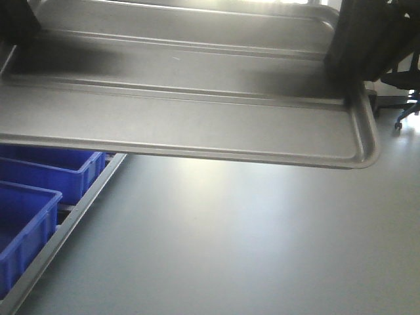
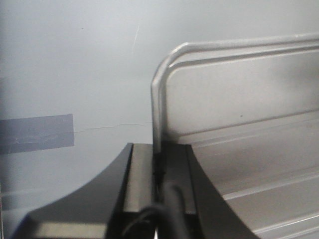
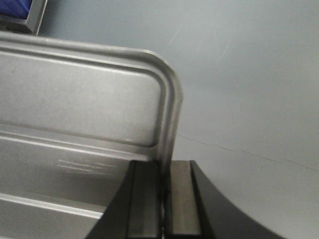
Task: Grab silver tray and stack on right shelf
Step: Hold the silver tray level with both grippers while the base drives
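Grey floor below; left gripper and right gripper clamp silver tray rims. Looks mid-carry. Next: find right shelf, unseen here.

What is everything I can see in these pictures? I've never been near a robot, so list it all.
tray: one, silver, held up above the floor by its two ends
bins: two, blue, lower left, one behind the other
metal rail: one, grey, running beside the bins
tape patch: one, blue-grey, on the floor, left of the tray in the left wrist view
wheeled base: one, dark, far right edge, mostly cut off
floor: grey, with a thin crack
left gripper: one, black, clamped on the tray's rim
right gripper: one, black, clamped on the rim at the other end
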Robot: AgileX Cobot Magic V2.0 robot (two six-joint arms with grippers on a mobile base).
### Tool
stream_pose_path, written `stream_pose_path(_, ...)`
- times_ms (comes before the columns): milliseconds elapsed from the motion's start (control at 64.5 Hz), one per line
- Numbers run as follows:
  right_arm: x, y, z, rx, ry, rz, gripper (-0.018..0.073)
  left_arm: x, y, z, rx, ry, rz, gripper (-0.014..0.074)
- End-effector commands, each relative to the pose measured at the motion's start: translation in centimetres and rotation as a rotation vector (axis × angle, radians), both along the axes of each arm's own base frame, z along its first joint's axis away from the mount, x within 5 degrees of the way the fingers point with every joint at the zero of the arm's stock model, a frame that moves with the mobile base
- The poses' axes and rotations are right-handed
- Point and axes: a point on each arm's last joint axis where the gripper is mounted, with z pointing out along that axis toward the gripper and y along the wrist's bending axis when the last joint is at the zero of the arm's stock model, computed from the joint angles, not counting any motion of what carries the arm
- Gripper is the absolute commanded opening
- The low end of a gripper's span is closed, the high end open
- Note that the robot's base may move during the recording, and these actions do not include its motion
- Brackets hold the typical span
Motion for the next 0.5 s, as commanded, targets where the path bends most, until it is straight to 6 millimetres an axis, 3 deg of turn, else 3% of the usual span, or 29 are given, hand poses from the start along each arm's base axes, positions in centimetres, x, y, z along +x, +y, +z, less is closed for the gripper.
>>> stream_pose_path(0,0.14,-0.16,1.72,0.034,-0.098,0.035,0.0056,-0.18,0.13,1.64,-0.039,-0.077,-0.023,-0.0093)
stream_pose_path(481,0.14,-0.16,1.72,0.034,-0.098,0.035,0.0056,-0.18,0.13,1.64,-0.039,-0.077,-0.023,-0.0093)
